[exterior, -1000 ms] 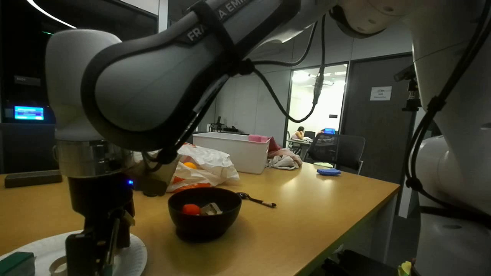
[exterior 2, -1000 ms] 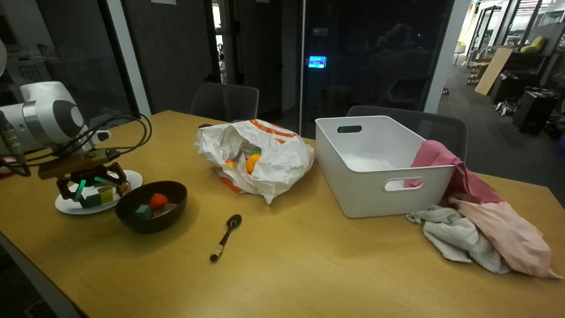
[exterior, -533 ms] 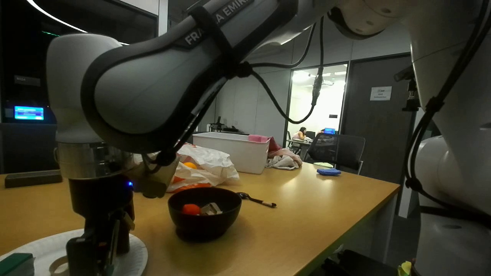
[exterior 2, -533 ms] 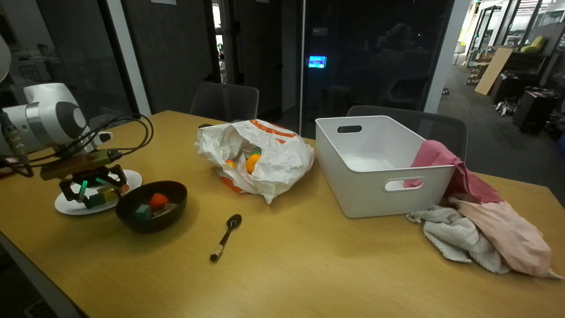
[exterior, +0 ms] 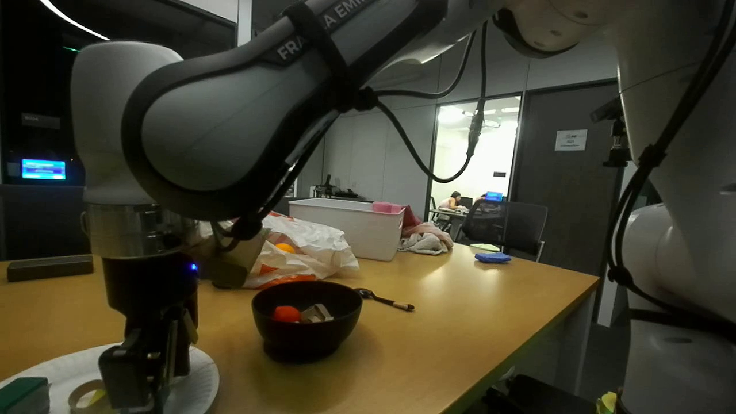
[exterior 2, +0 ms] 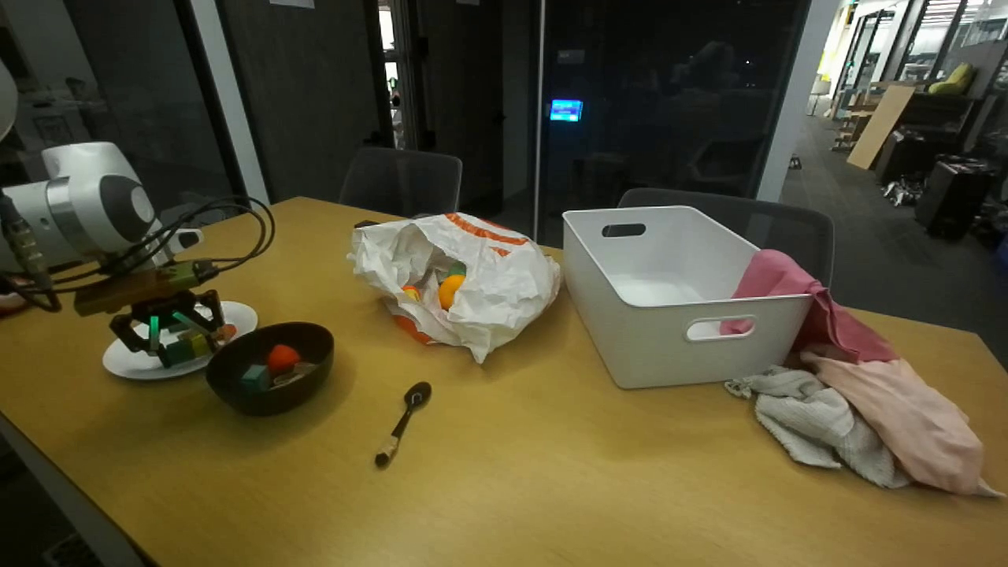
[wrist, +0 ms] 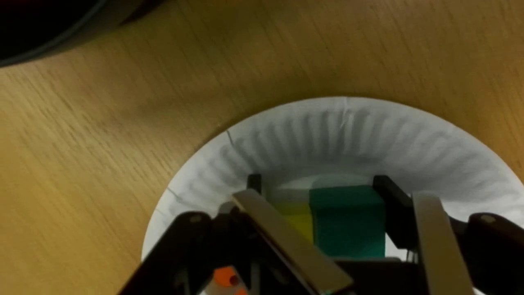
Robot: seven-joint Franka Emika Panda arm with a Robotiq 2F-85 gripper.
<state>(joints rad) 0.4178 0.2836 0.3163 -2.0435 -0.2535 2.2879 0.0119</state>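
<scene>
Low over the plate, the end effector [wrist: 322, 198] straddles a green block [wrist: 348, 225], partly hiding a yellow block [wrist: 302, 219], grip unclear.

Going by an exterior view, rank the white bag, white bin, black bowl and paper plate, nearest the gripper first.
1. Paper plate, beneath the gripper.
2. Black bowl, just right of it in view.
3. White bag, farther right.
4. White bin, farthest right.

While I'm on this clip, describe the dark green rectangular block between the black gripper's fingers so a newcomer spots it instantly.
On the wood-grained table, find the white fluted paper plate. In the wrist view, look between the two fingers of the black gripper. The dark green rectangular block sits right of a partly hidden yellow block, set apart by its colour.
</scene>
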